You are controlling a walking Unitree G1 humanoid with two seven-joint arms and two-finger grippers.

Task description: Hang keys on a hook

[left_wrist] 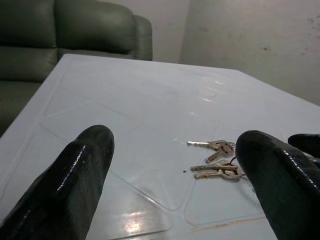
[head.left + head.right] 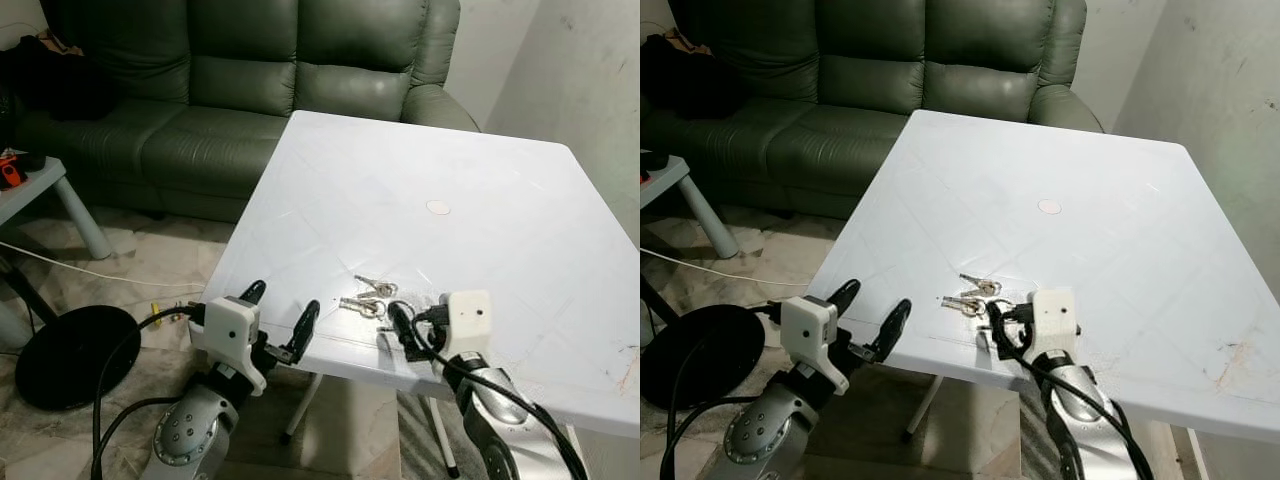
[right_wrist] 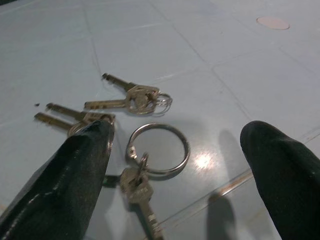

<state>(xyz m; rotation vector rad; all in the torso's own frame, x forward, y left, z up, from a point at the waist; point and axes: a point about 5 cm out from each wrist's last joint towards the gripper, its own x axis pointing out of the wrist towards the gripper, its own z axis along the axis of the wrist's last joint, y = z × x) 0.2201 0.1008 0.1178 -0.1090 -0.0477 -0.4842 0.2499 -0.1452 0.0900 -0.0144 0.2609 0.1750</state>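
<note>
A bunch of metal keys (image 2: 368, 297) on a large ring (image 3: 159, 149) lies on the white table (image 2: 480, 190), close to its front edge. My right gripper (image 2: 395, 330) rests low over the table just to the right of the keys, open, with the ring between its black fingers (image 3: 80, 175) and nothing gripped. My left gripper (image 2: 280, 305) hovers at the table's front left edge, also open and empty. In the left wrist view the keys (image 1: 217, 160) lie ahead, nearer one finger (image 1: 272, 175).
A green leather sofa (image 2: 230, 90) stands behind the table. On the floor to the left are a black round base (image 2: 70, 355), a white cable (image 2: 90, 270) and a small grey side table (image 2: 40, 190). A wall (image 2: 590, 80) runs along the right.
</note>
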